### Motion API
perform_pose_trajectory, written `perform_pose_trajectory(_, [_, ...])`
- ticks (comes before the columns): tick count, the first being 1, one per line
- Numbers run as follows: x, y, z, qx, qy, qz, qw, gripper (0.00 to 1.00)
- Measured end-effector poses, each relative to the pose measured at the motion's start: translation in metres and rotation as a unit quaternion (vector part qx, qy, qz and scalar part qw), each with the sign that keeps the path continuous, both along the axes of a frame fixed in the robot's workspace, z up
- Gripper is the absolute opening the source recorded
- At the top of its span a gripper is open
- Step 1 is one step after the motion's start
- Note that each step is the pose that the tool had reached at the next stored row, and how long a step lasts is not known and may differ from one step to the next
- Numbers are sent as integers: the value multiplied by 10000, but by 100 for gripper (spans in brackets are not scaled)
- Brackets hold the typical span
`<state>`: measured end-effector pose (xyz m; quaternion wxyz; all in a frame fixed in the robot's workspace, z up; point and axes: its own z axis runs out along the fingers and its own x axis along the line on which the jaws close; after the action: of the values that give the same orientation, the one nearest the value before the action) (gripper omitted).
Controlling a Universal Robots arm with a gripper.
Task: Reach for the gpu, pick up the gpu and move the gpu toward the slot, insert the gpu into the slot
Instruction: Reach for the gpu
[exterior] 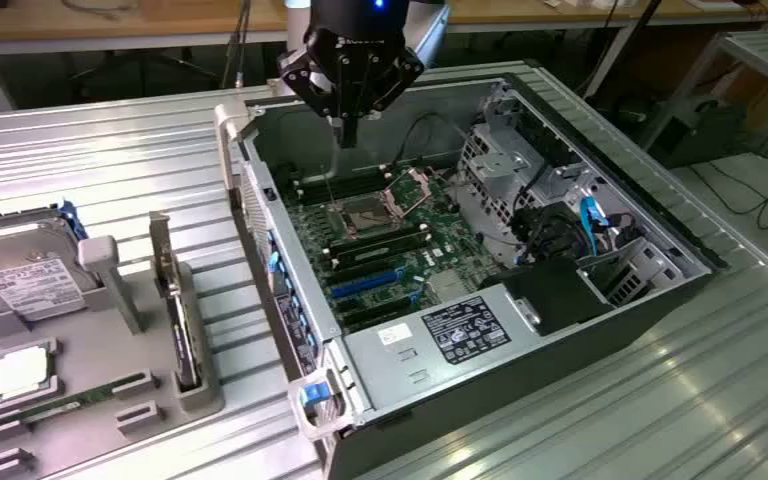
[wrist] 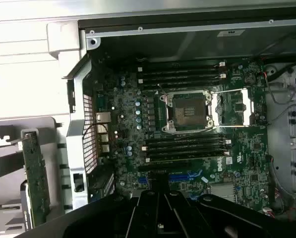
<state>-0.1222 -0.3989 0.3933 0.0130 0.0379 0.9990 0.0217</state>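
Graphics card (exterior: 179,320) stands untouched in its grey holder (exterior: 211,395) beside the open computer case (exterior: 564,110). The gripper (exterior: 347,140), closed and empty, hovers over the motherboard (exterior: 384,240).

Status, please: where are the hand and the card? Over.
Hand shut, empty, above open metal computer case. Thin dark circuit card with silver bracket standing in grey holder, exterior view's left, untouched. Case side wall between them.

The gpu (wrist: 36,178) stands, apparently on edge, in a holder (wrist: 19,124) beside the case (wrist: 76,124).
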Motion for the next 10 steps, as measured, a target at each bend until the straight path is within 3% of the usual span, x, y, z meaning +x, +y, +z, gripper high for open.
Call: perform_pose_trajectory(10, [-164,-11,0,0,0,0,10000,11])
